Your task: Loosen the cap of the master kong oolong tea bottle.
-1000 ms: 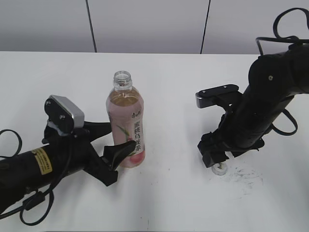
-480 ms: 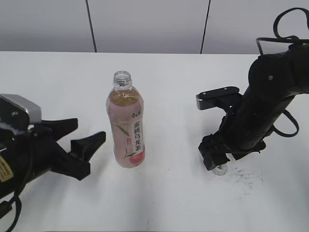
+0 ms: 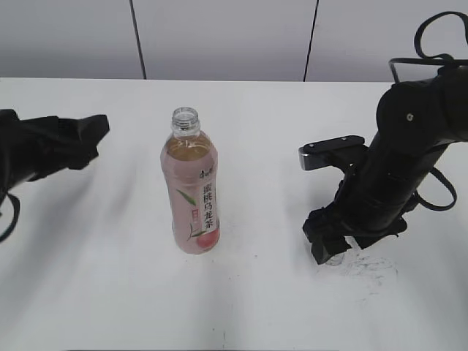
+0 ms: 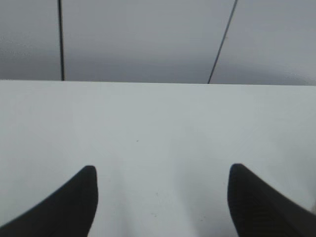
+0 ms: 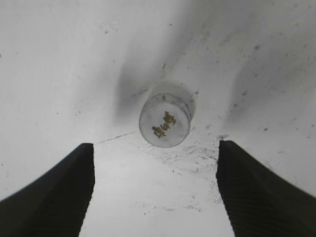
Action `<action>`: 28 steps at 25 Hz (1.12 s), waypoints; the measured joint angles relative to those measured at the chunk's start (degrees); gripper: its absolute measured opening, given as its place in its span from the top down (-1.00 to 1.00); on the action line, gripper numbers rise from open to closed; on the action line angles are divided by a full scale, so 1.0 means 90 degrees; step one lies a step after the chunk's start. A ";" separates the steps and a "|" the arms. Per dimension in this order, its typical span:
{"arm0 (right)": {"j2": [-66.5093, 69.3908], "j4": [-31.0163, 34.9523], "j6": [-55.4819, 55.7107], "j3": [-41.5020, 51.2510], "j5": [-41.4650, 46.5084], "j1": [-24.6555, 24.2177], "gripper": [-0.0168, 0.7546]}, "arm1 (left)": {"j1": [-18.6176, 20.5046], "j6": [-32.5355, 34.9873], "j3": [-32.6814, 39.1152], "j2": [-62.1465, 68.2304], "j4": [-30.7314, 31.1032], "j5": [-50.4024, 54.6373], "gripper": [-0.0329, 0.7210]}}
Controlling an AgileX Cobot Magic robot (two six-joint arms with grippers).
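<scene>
The master kong oolong tea bottle (image 3: 191, 191) stands upright mid-table, its threaded neck bare and nothing holding it. The white cap (image 5: 165, 120) lies flat on the table, logo up. My right gripper (image 5: 155, 144) hangs open just above it; the cap sits a little ahead of the fingertips and touches neither. In the exterior view this gripper (image 3: 329, 250) almost hides the cap. My left gripper (image 3: 91, 142) is open and empty, drawn back well left of the bottle. Its wrist view (image 4: 163, 168) shows only bare table between the fingers.
The white table (image 3: 241, 307) runs back to a grey panelled wall. Dark scuff marks (image 3: 369, 267) smear the tabletop around the cap. The right arm's bulk (image 3: 409, 146) rises over the table's right side.
My left gripper let go of the bottle and pulled back to the left and up. The bottle stays upright. My right gripper stays open above the cap, barely shifted.
</scene>
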 joint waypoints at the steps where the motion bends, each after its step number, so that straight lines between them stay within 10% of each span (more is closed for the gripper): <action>1: 0.0000 0.0015 0.0027 0.0000 0.0060 0.0000 -0.54 | 0.0166 -0.0177 -0.0200 -0.0206 0.0121 0.0688 -0.39; 10: -0.0878 0.0085 0.0216 0.0000 0.0890 0.0000 -0.54 | 0.0834 -0.0424 -0.1532 -0.1869 0.0207 0.5008 -0.39; 28: -0.5951 -0.0670 0.0755 0.1876 0.2783 0.0000 -0.54 | 0.0841 0.0629 -0.1561 -0.6609 -0.0087 1.1206 -0.35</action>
